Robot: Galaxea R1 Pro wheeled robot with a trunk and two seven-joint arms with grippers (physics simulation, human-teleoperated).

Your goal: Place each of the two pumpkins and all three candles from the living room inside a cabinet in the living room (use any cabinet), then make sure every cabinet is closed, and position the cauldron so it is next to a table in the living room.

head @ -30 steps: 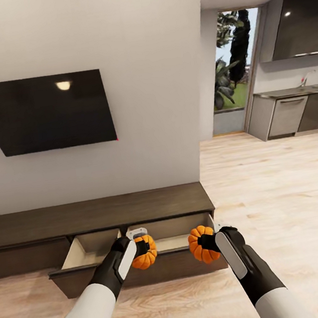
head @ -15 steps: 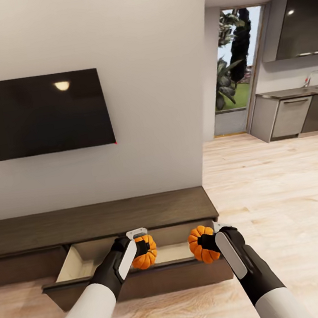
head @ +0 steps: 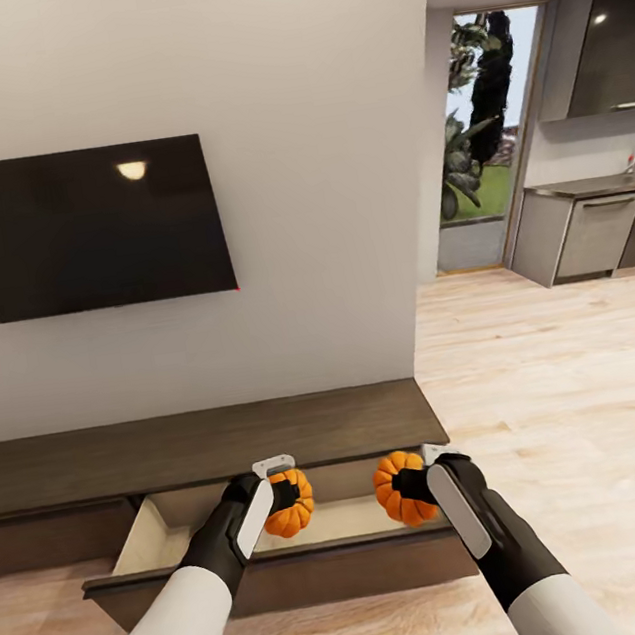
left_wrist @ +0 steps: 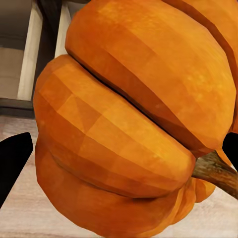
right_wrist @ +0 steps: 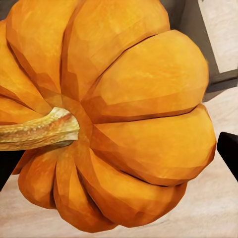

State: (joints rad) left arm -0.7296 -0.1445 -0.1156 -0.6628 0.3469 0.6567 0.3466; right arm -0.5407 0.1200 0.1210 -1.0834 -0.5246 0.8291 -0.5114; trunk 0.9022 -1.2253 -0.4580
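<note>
The low dark-brown cabinet (head: 204, 442) runs along the wall under the TV, two drawers side by side pulled out with pale bare floors. My left gripper (head: 284, 492) is shut on a bright-orange pumpkin (head: 291, 503) held over the right drawer's left part. My right gripper (head: 412, 484) is shut on the second pumpkin (head: 398, 489) over the same drawer's right part. In the left wrist view its pumpkin (left_wrist: 134, 119) is seen close up, as is the other pumpkin (right_wrist: 109, 119) in the right wrist view. Candles, cauldron and table are out of view.
A black TV (head: 88, 229) hangs on the wall above the cabinet. Wooden floor (head: 571, 393) opens to the right toward grey kitchen units (head: 589, 234) and a glass door (head: 478, 133).
The whole view has shifted closer to the cabinet, so the camera moved. Both pumpkins, earlier at the right drawer's front edge, now hang over its inside. Both grippers stay shut on them.
</note>
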